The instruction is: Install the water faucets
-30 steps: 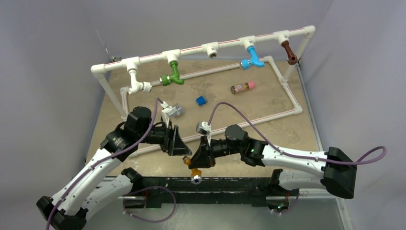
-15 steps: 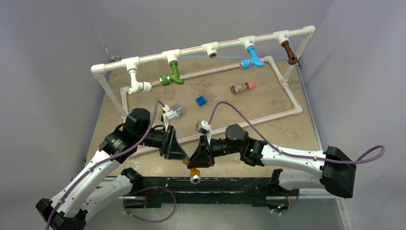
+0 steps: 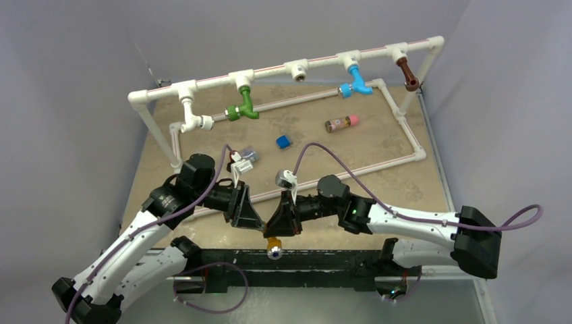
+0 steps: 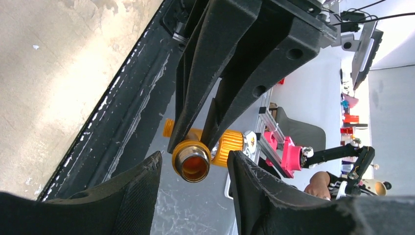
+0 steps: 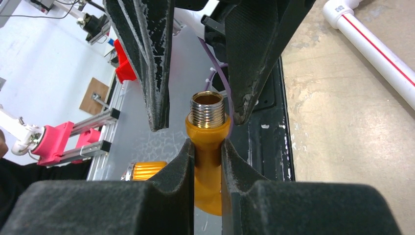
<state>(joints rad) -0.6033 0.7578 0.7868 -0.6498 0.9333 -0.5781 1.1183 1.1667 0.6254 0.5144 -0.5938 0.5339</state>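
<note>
Across the far half of the beige stone-patterned table [image 3: 378, 169], a white plastic pipe frame [image 3: 270, 71]. Hanging from its top rail, spouts down: green faucet [image 3: 241, 110], blue faucet [image 3: 356, 82], brown faucet [image 3: 407, 73]. Open tabletop between frame and arms, but for a pink-and-brown cylinder [image 3: 341, 123], a small blue block [image 3: 282, 142] and a clear bottle-like thing by the left wrist.

At the near edge, both arms folded inward, tips meeting above the black base rail [image 3: 324, 260].

Right gripper [image 5: 207, 147] clamped tight on the body of the orange curved plastic faucet [image 5: 208, 166]. Long axis in line with the fingers; metal threaded end pointing straight out from the wrist, toward the left gripper [image 4: 195, 161]; ridged collar off to one side. Left gripper spread wide, one finger on either side of the threaded end, a gap on both sides, holding nothing.

From above, only a sliver of orange showing below the two grippers, out past the table edge; the rest covered by them. In the right wrist view, lower body cut off behind the fingers. Little sideways room between the spread fingers.
</note>
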